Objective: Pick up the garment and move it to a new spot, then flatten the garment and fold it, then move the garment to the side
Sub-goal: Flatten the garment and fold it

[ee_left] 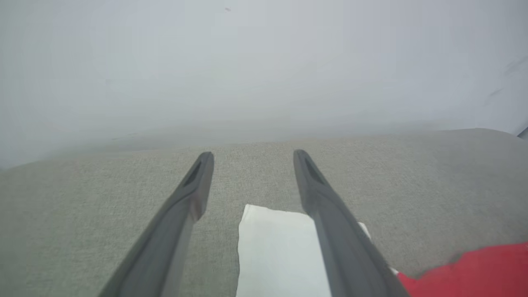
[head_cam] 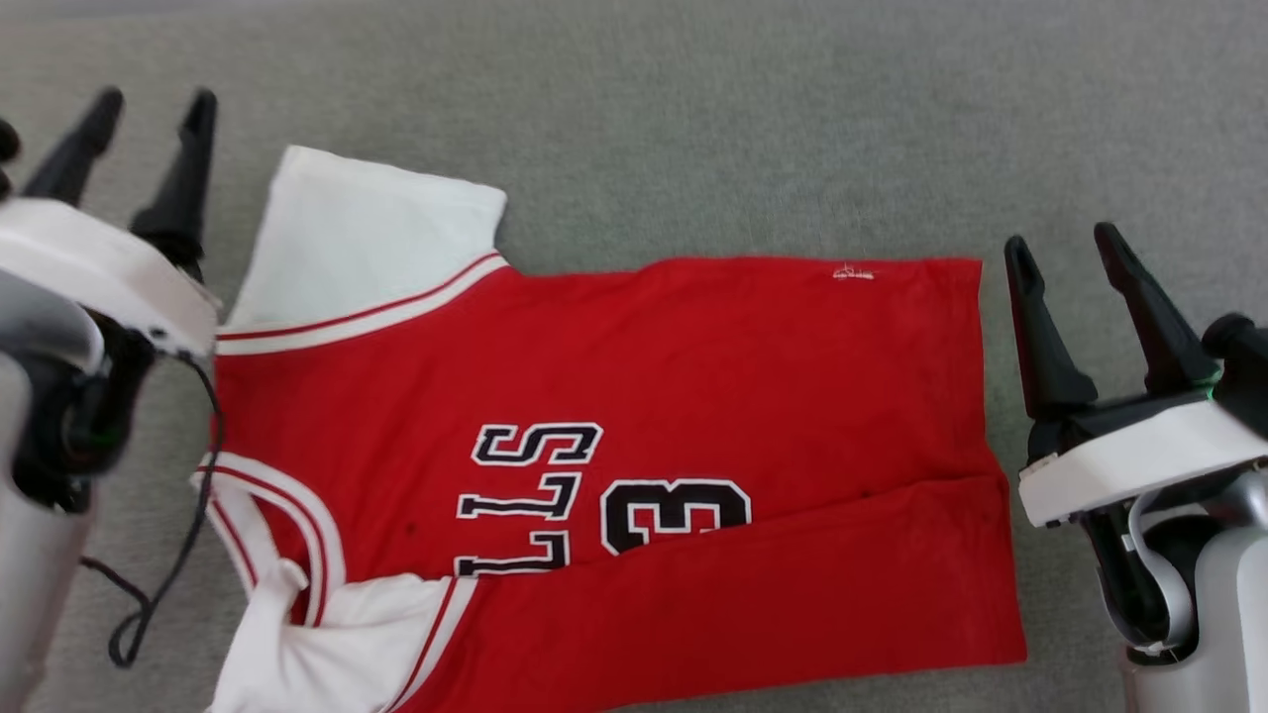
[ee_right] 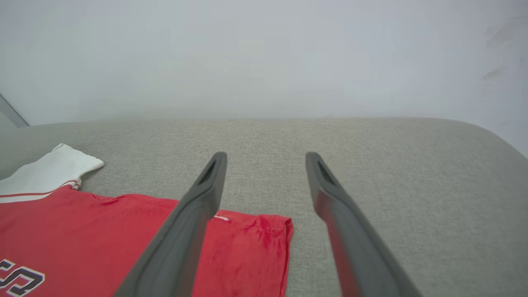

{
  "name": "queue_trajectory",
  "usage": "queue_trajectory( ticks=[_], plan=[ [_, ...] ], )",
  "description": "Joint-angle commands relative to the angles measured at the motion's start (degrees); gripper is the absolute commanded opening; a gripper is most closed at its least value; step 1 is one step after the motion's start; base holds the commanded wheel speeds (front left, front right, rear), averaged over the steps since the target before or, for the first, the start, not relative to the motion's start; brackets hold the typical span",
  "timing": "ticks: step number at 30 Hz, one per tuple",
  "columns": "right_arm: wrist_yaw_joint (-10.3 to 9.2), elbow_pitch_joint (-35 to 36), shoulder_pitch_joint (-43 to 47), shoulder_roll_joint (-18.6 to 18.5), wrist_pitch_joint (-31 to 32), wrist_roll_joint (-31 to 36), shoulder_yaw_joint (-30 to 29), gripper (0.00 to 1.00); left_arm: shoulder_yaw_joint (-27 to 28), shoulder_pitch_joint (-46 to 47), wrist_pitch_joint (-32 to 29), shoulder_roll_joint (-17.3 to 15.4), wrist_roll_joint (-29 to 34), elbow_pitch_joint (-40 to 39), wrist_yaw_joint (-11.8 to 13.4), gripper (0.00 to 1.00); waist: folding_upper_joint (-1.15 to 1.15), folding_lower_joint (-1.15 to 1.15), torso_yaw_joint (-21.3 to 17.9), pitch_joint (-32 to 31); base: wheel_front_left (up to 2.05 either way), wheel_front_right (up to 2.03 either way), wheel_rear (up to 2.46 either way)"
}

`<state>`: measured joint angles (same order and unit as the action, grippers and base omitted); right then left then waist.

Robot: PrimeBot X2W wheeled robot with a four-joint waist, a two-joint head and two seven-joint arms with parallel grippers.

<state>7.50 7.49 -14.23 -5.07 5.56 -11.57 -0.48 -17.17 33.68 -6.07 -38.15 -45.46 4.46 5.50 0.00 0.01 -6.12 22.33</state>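
Both pincers spread and empty: the left pincer (head_cam: 156, 104) beside the white sleeve (head_cam: 367, 228) of the garment (head_cam: 614, 396), the right pincer (head_cam: 1062, 243) just off its hem. The garment lies part-folded on a grey cushion (head_cam: 693, 119); pinching one layer could drag the fold open.

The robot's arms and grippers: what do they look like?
The left gripper and right gripper each have two long, dark, tapering fingers on a black base with a white plate. The forearms are pale grey. A thin black cable hangs by the left wrist.
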Motion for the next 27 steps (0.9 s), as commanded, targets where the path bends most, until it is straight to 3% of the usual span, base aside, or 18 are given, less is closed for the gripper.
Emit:
queue_trajectory(
  ticks=[1,5,11,17,21,22,24,27],
  plan=[
    [-0.02,0.50,-1.29,0.47,-0.33,0.34,0.16,1.00,0.20,1.66,-0.19,-0.15,-0.17,1.15,-0.63,1.00,0.00,-0.01,-2.88,5.52,0.00,0.00,0.00],
    [-0.03,0.77,-2.43,1.19,-0.61,1.01,0.84,1.00,-0.05,7.07,-3.55,-1.21,-1.85,6.01,-3.70,1.00,0.00,-0.01,-4.83,7.74,0.00,0.00,0.00],
    [-0.03,0.47,-2.44,1.92,-0.54,0.78,1.63,1.00,-2.41,11.92,-17.35,-5.50,-6.15,11.59,-8.55,1.00,0.00,-0.01,-7.29,9.21,0.00,0.00,0.00],
    [-0.03,0.31,-1.64,2.17,-0.20,-0.11,2.17,1.00,-5.17,13.77,-32.57,-9.45,-9.62,14.13,-8.86,1.00,0.00,-0.01,-9.07,11.43,0.00,0.00,0.00],
    [-0.03,-0.07,-1.41,2.26,0.07,-1.22,2.27,1.00,-7.62,11.24,-42.39,-9.29,-12.99,16.37,-7.49,1.00,0.00,-0.01,-9.64,12.31,0.00,0.00,0.00],
    [-0.03,-0.13,-1.48,2.26,0.27,-1.57,2.30,1.00,-7.96,10.76,-43.75,-8.78,-13.72,16.39,-7.24,0.49,0.00,-0.01,-9.66,12.40,0.00,0.00,0.00],
    [-0.03,-0.42,-1.89,2.27,1.06,-2.28,2.26,1.00,-8.21,10.22,-44.58,-7.51,-14.90,16.25,-7.02,0.00,0.00,-0.01,-9.62,12.41,0.00,0.00,0.00],
    [-0.03,-1.33,-3.21,2.11,3.98,-3.88,2.22,1.00,-8.13,10.18,-41.91,-5.97,-14.75,16.24,-7.54,0.00,0.00,-0.01,-9.02,11.77,0.00,0.00,0.00]
  ],
)
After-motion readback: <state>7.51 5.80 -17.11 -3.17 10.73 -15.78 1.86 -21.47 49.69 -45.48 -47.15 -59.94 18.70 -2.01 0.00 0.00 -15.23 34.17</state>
